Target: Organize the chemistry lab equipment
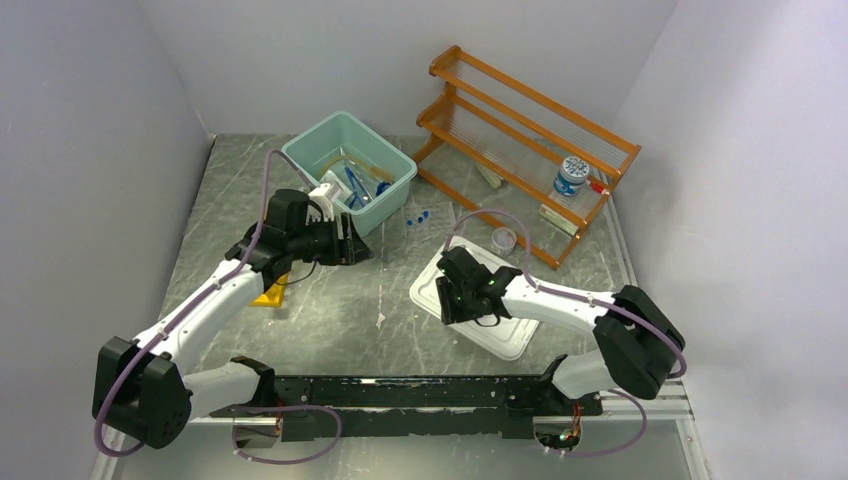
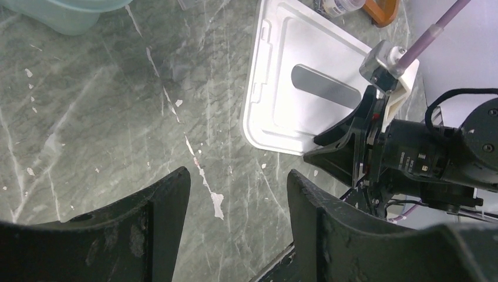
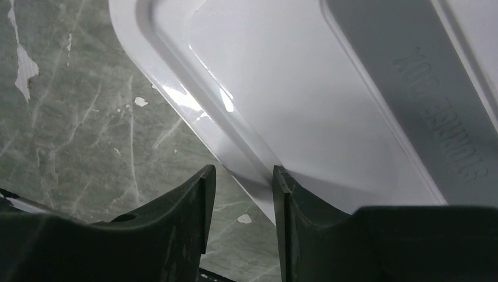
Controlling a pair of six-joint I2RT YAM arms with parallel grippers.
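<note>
A teal bin (image 1: pixel 392 190) at the back holds blue-framed goggles (image 1: pixel 355 183), amber tubing and other small items. My left gripper (image 1: pixel 354 246) (image 2: pixel 238 176) hovers by the bin's front corner, open, with only bare table between its fingers. A yellow rack (image 1: pixel 270 296) peeks out from under the left arm. Blue-capped vials (image 1: pixel 418 216) and a small clear jar (image 1: pixel 504 240) lie on the table. My right gripper (image 1: pixel 446 303) (image 3: pixel 244 171) is open, its jaws straddling the left rim of a white lid (image 1: pixel 510 335) (image 3: pixel 293 106) (image 2: pixel 282 88).
An orange wooden two-tier shelf (image 1: pixel 520 120) stands at the back right, with a blue-and-white container (image 1: pixel 571 175) on its lower tier. Grey walls close in on three sides. A black rail (image 1: pixel 400 392) runs along the near edge.
</note>
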